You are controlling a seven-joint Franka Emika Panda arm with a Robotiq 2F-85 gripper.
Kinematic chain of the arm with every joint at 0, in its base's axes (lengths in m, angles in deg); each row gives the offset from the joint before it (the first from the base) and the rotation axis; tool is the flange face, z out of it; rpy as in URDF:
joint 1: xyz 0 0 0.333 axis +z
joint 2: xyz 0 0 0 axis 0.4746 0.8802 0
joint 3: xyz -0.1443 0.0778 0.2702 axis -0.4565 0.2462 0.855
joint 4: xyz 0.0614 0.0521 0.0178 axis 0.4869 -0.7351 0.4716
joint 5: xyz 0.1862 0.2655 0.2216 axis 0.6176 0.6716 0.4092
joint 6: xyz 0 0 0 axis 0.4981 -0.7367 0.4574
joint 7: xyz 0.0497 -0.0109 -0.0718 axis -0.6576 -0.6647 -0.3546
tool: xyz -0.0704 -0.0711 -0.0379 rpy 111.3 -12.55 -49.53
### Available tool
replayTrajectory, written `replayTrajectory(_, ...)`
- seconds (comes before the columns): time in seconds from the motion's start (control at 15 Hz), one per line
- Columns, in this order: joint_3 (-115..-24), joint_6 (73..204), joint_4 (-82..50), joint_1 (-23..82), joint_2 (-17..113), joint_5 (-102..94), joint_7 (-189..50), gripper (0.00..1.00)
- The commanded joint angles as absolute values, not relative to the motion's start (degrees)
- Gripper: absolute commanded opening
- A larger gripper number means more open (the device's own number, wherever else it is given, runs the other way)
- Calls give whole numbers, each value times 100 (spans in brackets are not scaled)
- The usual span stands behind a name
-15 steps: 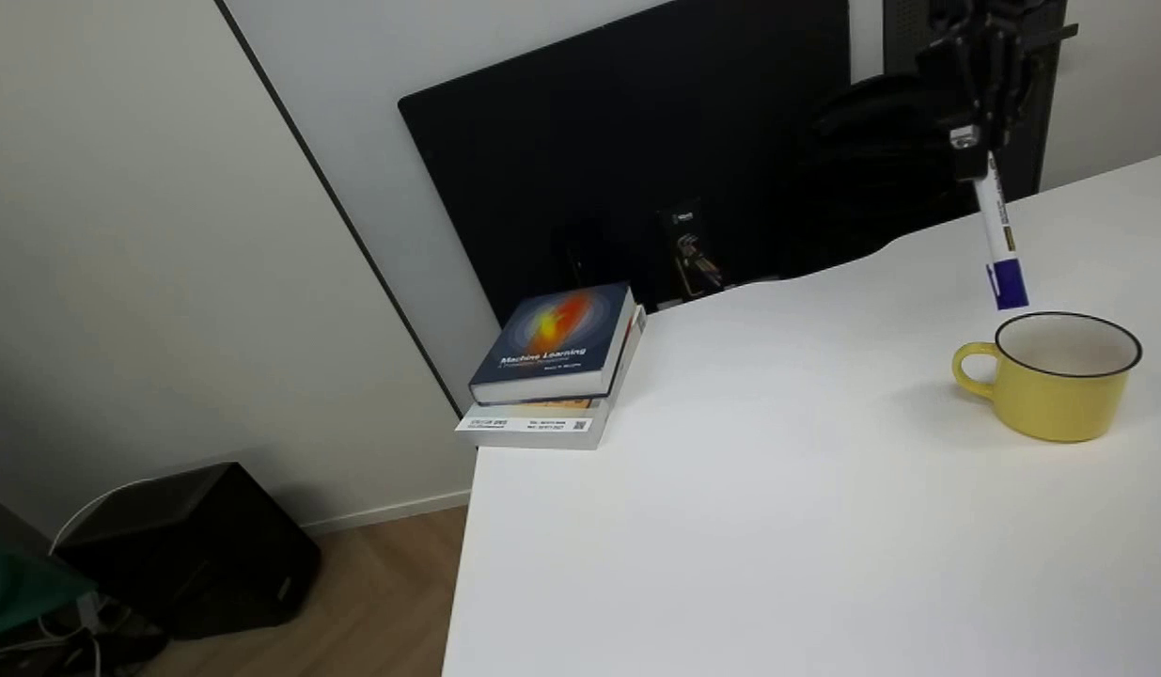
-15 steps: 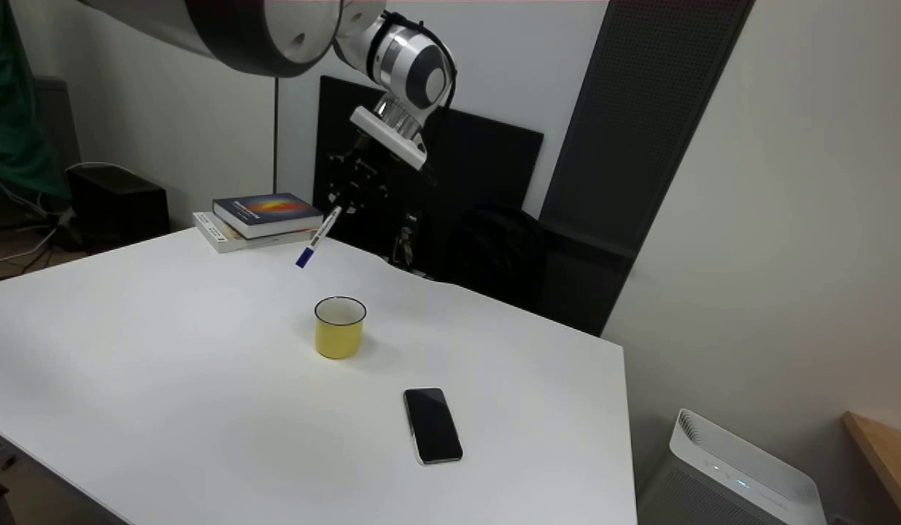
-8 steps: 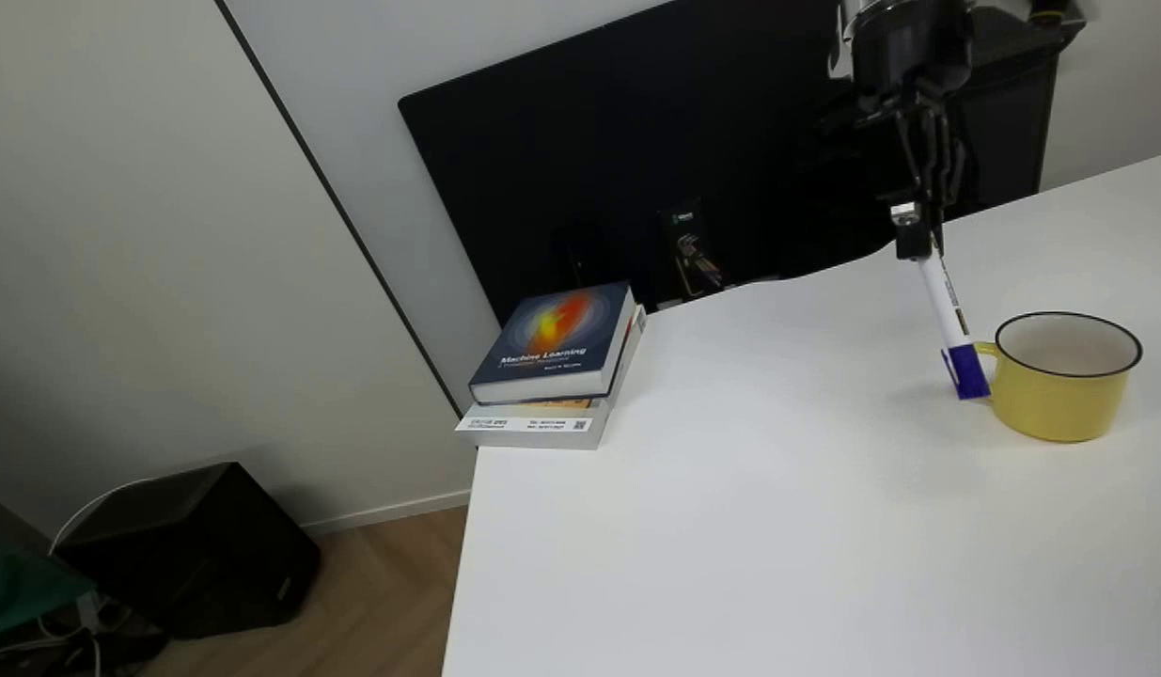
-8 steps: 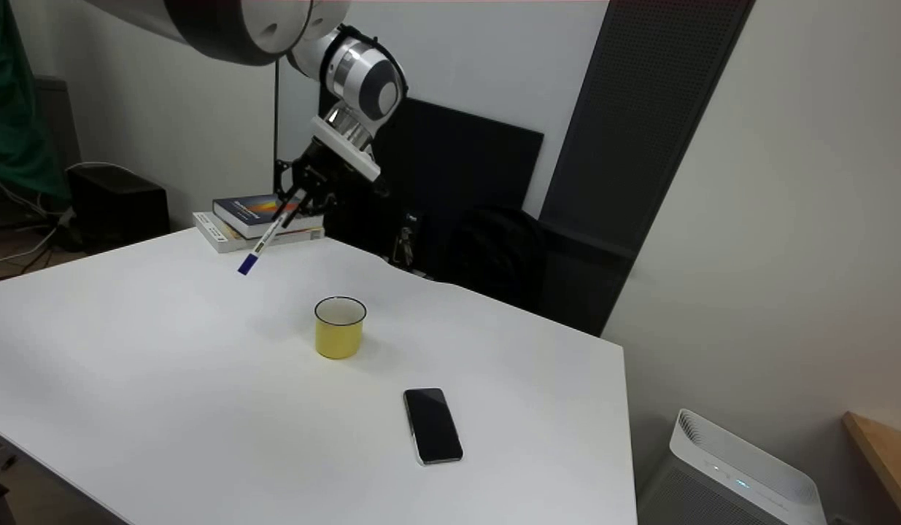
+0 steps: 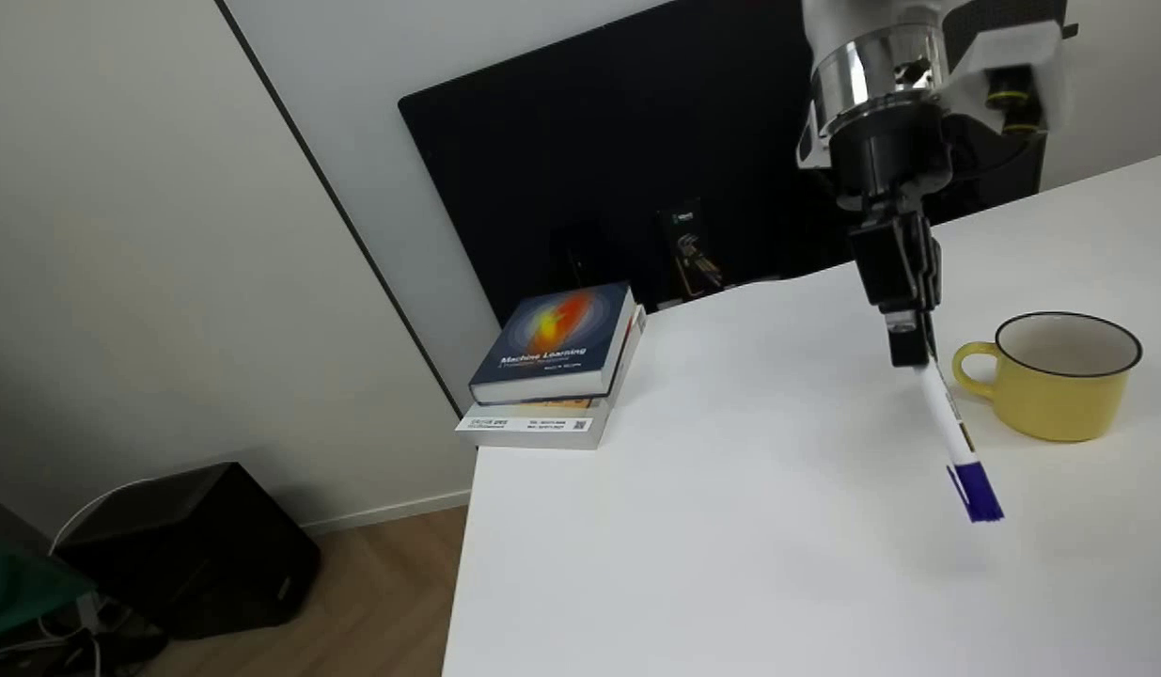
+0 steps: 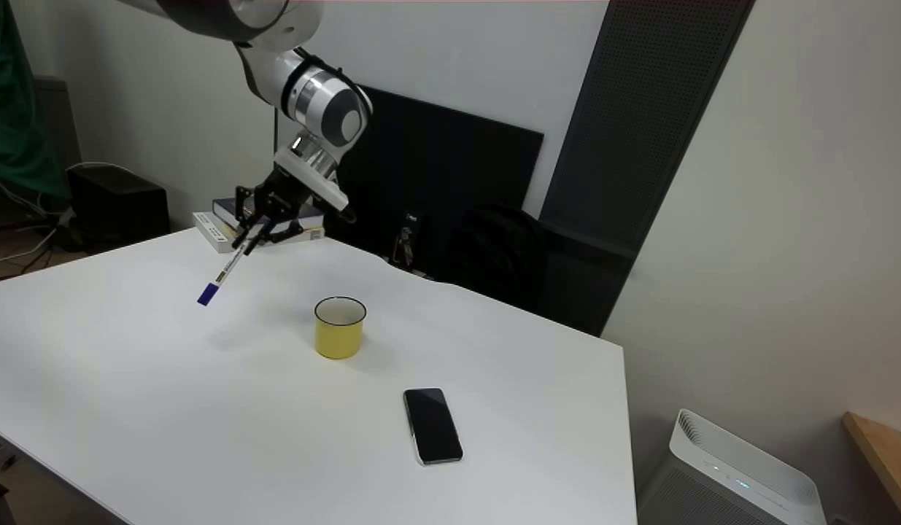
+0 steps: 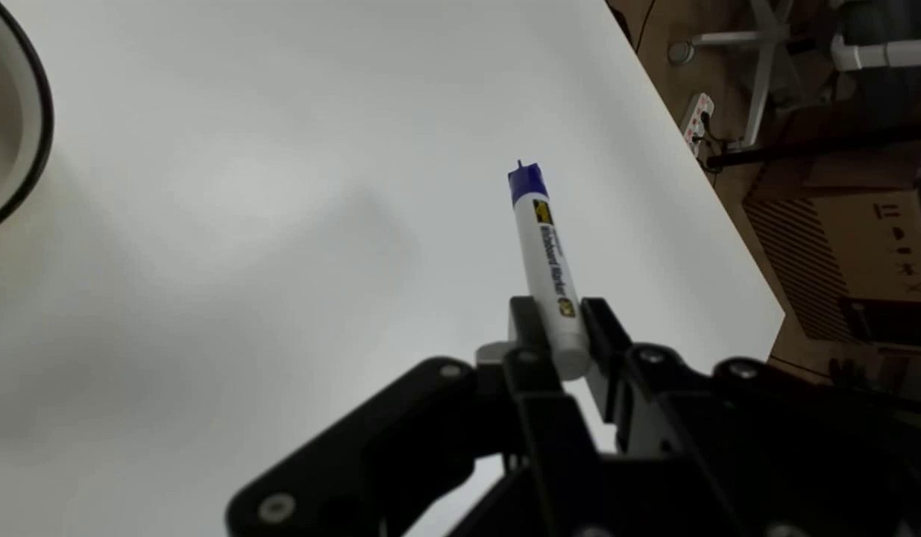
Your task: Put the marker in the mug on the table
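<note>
Jaws are being held clamped on the marker (image 7: pixel 547 261), its white barrel being pinched near the rear end between two black pads (image 7: pixel 608 332). Print reading "Whiteboard Marker" is being displayed along the barrel in the wrist view. Marker is being held tilted, violet-blue cap (image 5: pixel 975 492) lowest, above the desk (image 5: pixel 730 545) and outside the mug (image 5: pixel 1064 404), a gap to it being shown in both exterior views. Jaws are being supported from above by a white and silver arm (image 6: pixel 315 102). Mug, yellow with a dark rim, is being carried upright by the white desk; its handle is being shown in an exterior view, and only a curve of its rim is being caught in the wrist view.

A dark-faced phone (image 6: pixel 432 425) is being borne flat by the desk, near the mug. At a corner of the desk an upper book (image 5: pixel 556 343), titled "Machine Learning", is being supported by a lower book (image 5: pixel 528 434). A black panel (image 5: pixel 636 141) is being seen behind the desk in both exterior views. Past the desk edge, a cardboard box (image 7: pixel 870 261) is being caught by the wrist view.
</note>
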State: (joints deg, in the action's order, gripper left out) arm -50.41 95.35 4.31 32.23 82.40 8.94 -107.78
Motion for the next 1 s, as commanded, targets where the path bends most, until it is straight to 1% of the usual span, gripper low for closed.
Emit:
replayTrajectory(0.0,-5028,9961,-472,3233,7807,853,-11017,4)
replayTrajectory(0.47,-5024,10408,-1261,3291,7642,836,-11143,4)
replayTrajectory(0.93,-5042,10750,-1667,3322,7562,772,-11131,4)
